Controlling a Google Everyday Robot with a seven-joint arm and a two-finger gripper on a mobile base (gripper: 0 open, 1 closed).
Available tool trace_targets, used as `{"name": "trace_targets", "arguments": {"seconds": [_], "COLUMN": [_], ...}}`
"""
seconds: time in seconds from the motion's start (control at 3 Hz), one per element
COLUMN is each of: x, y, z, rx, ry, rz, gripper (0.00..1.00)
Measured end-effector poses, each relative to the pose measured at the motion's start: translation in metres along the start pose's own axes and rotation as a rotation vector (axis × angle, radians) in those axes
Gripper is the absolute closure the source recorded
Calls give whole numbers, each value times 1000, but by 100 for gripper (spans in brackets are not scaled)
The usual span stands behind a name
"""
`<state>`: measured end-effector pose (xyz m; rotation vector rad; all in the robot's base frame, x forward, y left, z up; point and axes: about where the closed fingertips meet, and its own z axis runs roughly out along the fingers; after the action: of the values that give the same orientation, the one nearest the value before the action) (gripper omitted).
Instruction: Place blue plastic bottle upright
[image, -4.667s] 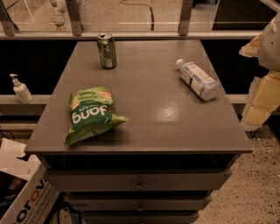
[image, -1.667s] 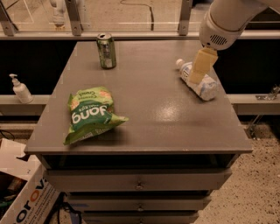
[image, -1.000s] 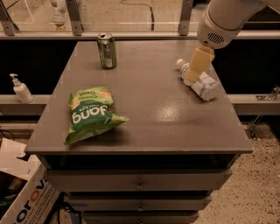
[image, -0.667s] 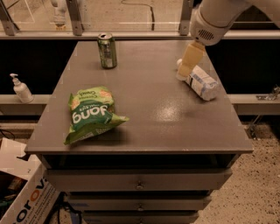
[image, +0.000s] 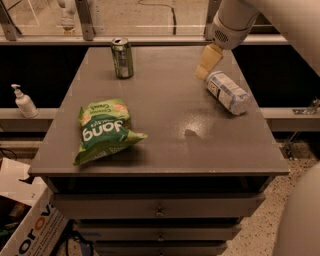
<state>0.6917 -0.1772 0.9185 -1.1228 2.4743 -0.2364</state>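
Observation:
The blue plastic bottle (image: 228, 92) lies on its side at the right of the grey table (image: 165, 135), its cap end pointing toward the back left. My gripper (image: 207, 64) hangs from the white arm at the upper right and sits just over the cap end of the bottle, hiding the cap. Whether it touches the bottle cannot be told.
A green soda can (image: 122, 58) stands upright at the back left of the table. A green chip bag (image: 103, 130) lies at the front left. A white pump dispenser (image: 23, 102) stands on a ledge to the left. A cardboard box (image: 27, 225) sits on the floor at lower left.
The arm came in from the right and reached over the bottle. In the last second my gripper has moved left, from over the bottle's body to its cap end. The bottle has not moved.

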Motion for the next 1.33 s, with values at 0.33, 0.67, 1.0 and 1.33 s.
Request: {"name": "trace_targets", "arguments": {"seconds": [0.33, 0.67, 1.0, 1.33], "x": [1, 6, 13, 18], "y": [-9, -14, -15, -13], "z": [19, 32, 48, 63], "rx": [-8, -15, -27, -35], "ry": [39, 65, 93, 119], "rz": [127, 219, 287, 323], "gripper": [0, 0, 0, 0]}}
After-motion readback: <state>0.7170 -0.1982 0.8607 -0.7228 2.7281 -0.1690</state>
